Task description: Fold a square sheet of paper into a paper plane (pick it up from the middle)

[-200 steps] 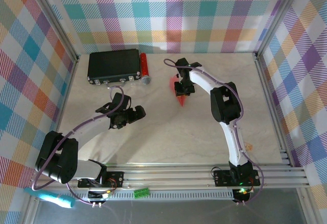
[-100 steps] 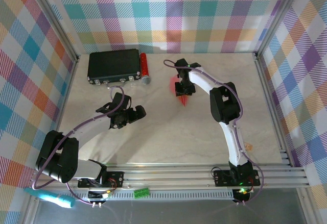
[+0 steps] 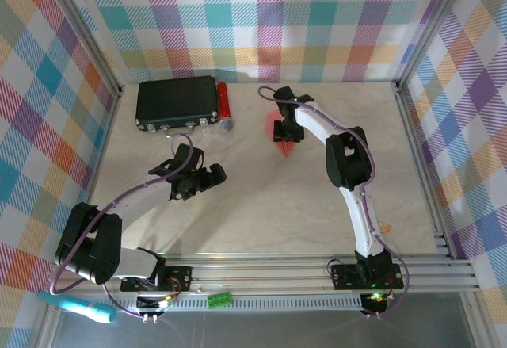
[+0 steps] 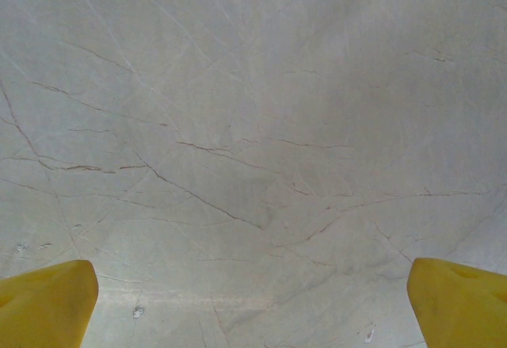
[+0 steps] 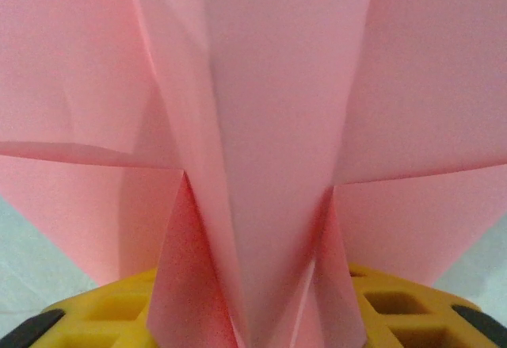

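A: What is the paper plane (image 3: 283, 147) made of, and how is it shaped?
B: Thin matte pink-red paper, folded into a narrow dart. In the right wrist view its layers overlap as flat flaps with sharp creases, and a centre fold runs down the middle.
A: Where does it lie?
B: On the far half of the table (image 3: 238, 221), right of the middle, under the right gripper (image 3: 286, 134) and well apart from the black box (image 3: 176, 101).
A: Which way does it point?
B: In the top view its long axis runs far to near, tilted a little to the right. The sharp tip aims at the near edge, and the wider end lies farther back, partly hidden by the gripper.
A: And that gripper's fingers?
B: The yellow pads (image 5: 111, 310), moulded with square pockets, sit on either side of the centre fold. The paper covers the gap, so whether they pinch it or stand loose cannot be told.
A: The left gripper (image 3: 214, 175)?
B: It is over bare table left of centre, fingertips (image 4: 47, 304) spread wide, with one smooth yellow tip in each lower corner of its wrist view.
A: The table surface?
B: Pale, smooth and marble-patterned, with thin brown veins.
A: Anything by the box?
B: A small red cylinder (image 3: 224, 104) with a grey end lies just beside the box's right side, its long axis far to near
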Robot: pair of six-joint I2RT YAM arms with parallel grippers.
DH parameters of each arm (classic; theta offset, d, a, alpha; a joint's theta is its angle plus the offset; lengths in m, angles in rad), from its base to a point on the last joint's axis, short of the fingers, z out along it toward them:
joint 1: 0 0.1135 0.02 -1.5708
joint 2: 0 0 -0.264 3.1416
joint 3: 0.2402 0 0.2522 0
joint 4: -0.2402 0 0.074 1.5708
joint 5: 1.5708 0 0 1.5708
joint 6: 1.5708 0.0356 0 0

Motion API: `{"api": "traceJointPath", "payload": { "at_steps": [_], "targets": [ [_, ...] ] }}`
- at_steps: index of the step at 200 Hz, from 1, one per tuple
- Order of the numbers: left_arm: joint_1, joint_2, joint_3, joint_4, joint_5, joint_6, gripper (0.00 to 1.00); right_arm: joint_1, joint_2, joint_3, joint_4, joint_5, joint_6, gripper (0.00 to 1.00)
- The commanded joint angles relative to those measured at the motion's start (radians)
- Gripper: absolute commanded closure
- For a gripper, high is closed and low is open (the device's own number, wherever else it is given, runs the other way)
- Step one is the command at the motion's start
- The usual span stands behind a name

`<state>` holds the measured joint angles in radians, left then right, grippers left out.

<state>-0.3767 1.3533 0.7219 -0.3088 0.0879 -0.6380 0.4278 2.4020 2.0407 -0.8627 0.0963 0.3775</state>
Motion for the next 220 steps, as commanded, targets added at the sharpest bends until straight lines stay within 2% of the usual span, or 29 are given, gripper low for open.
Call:
{"api": "traceJointPath", "payload": {
  "at_steps": [1, 47, 94, 122, 158, 187, 204, 220],
  "targets": [
    [0.010, -0.003, -0.004, -0.012, -0.003, 0.008, 0.00, -0.012, 0.082, -0.003, -0.013, -0.024, 0.004, 0.54],
    [0.010, -0.043, 0.042, -0.048, -0.032, 0.014, 0.00, -0.012, 0.011, 0.022, -0.024, -0.033, -0.015, 0.54],
    [0.012, -0.106, 0.154, -0.071, -0.112, 0.020, 0.00, -0.017, -0.170, 0.046, -0.024, -0.038, -0.005, 0.40],
    [0.016, -0.138, 0.211, -0.082, -0.187, 0.042, 0.00, -0.025, -0.308, -0.021, 0.000, -0.036, 0.001, 0.33],
    [0.035, -0.198, 0.208, -0.064, -0.362, 0.109, 0.00, -0.060, -0.574, -0.301, 0.151, 0.014, 0.019, 0.21],
    [0.076, -0.266, 0.119, 0.022, -0.487, 0.156, 0.00, -0.105, -0.836, -0.645, 0.350, 0.150, 0.033, 0.00],
    [0.105, -0.285, 0.047, 0.138, -0.526, 0.215, 0.00, -0.138, -0.979, -0.839, 0.456, 0.257, 0.032, 0.01],
    [0.112, -0.296, -0.047, 0.273, -0.574, 0.277, 0.00, -0.186, -1.074, -0.985, 0.516, 0.300, 0.025, 0.01]
  ]
}}
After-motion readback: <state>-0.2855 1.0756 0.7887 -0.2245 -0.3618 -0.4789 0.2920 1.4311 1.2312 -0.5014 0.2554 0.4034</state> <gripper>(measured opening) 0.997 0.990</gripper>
